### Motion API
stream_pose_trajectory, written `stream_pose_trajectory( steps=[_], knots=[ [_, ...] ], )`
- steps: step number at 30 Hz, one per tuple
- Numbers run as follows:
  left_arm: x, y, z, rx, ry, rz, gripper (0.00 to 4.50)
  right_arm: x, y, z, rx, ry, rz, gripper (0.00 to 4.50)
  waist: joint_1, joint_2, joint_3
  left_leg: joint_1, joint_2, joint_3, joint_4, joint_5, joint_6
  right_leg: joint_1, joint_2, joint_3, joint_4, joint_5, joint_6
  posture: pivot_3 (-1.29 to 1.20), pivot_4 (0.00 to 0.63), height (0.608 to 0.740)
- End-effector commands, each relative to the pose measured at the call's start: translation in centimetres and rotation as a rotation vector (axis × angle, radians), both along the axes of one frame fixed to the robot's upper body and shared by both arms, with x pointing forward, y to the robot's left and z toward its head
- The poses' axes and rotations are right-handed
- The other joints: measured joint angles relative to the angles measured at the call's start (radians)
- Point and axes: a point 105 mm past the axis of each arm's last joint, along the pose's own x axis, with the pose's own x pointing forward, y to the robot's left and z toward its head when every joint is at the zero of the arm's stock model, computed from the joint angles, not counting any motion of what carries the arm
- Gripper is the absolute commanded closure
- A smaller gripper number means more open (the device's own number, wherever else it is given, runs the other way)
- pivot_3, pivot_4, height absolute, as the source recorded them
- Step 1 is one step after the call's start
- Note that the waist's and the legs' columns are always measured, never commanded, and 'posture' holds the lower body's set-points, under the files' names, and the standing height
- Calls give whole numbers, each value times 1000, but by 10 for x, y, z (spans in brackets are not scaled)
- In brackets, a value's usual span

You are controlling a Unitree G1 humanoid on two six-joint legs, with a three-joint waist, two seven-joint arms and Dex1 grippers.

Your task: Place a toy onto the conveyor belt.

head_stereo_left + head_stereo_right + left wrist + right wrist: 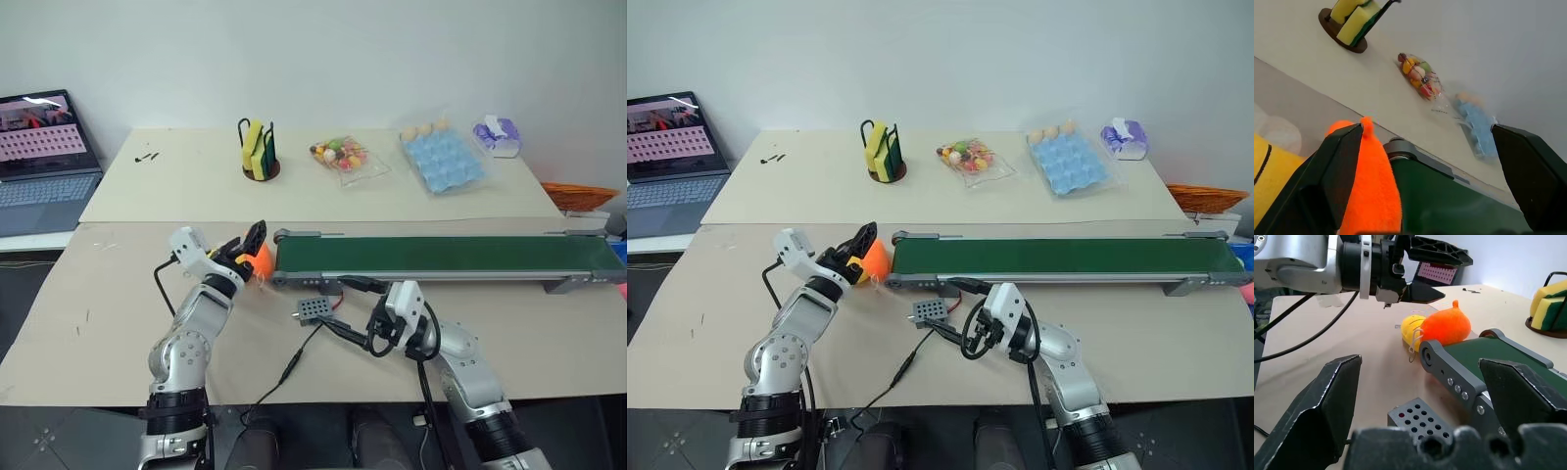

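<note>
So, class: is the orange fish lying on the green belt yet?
No, the fish sits on the table beside the belt's end roller, next to a yellow toy.

Silver-grey jointed arms, black cables, black jaws, white wrist housings

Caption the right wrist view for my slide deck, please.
Open left gripper hovering over the orange fish at the end of the green belt, beside a yellow toy.
</note>
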Motion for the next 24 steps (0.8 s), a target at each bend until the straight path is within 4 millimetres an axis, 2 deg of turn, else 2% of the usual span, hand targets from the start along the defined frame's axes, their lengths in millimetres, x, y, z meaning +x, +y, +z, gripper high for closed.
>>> stream_pose_trajectory(
  steps=[1,5,7,10,16,24],
  knots=[
    [-1,1,1,43,-2,7,24,-1,0,13,26,-42,1,0,0,0,0,0,0,0,0,0,0,0,0,0,0,0,0,0,150,740],
    [0,7,-7,129,27,42,24,0,-2,14,30,-43,-8,0,-3,0,0,0,0,0,0,0,0,0,0,0,0,0,0,0,150,740],
    [2,9,-13,282,30,71,24,0,-2,14,30,-43,-11,0,-3,0,0,0,0,0,0,0,0,0,0,0,0,0,0,0,150,740],
    [4,5,-16,415,6,69,24,-1,-1,14,32,-41,-11,0,-2,0,0,0,0,0,0,0,0,0,0,0,0,0,0,0,150,740],
    [6,-5,-36,399,54,24,24,-1,-3,15,34,-44,-16,0,2,0,0,-1,0,0,0,0,0,0,0,0,-1,0,0,0,150,740],
    [8,-5,-41,366,83,35,24,0,-4,16,32,-47,-25,0,-2,0,0,-1,0,0,0,0,0,-1,0,0,0,0,0,0,150,740]
  ],
)
